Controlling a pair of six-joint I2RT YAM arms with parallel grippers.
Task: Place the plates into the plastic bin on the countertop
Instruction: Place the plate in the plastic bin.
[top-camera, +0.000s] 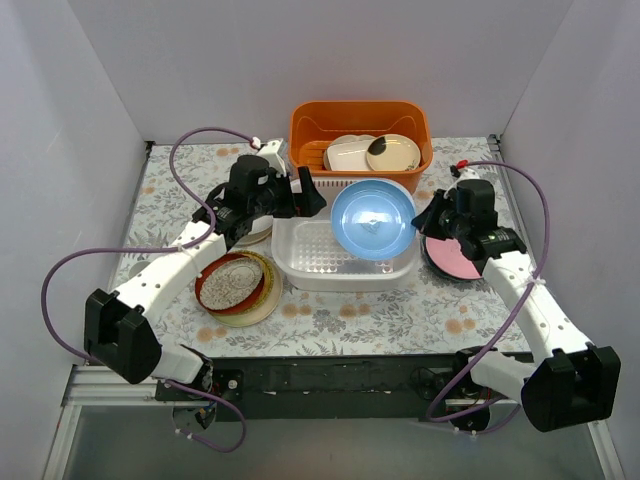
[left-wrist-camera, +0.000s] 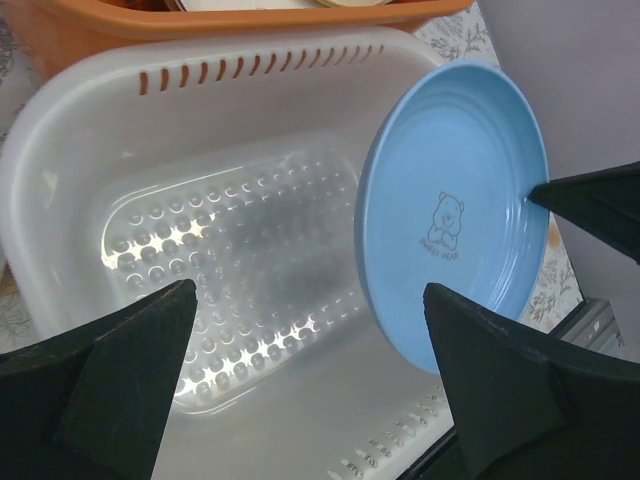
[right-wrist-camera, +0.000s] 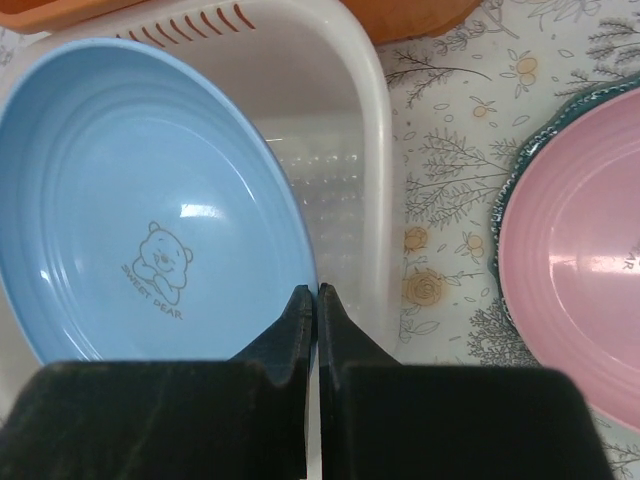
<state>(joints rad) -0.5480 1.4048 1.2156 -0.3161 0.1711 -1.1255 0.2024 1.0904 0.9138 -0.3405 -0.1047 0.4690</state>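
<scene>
My right gripper is shut on the rim of a blue plate with a bear print. It holds the plate tilted on edge over the right end of the white plastic bin. The plate also shows in the top view and the left wrist view. My left gripper is open and empty above the bin's left side. A pink plate lies on a teal plate right of the bin. A red-rimmed plate sits on a yellow one left of the bin.
An orange basket stands behind the bin with a cream plate with a dark blotch and other dishes inside. Another plate is partly hidden under my left arm. White walls enclose the floral countertop.
</scene>
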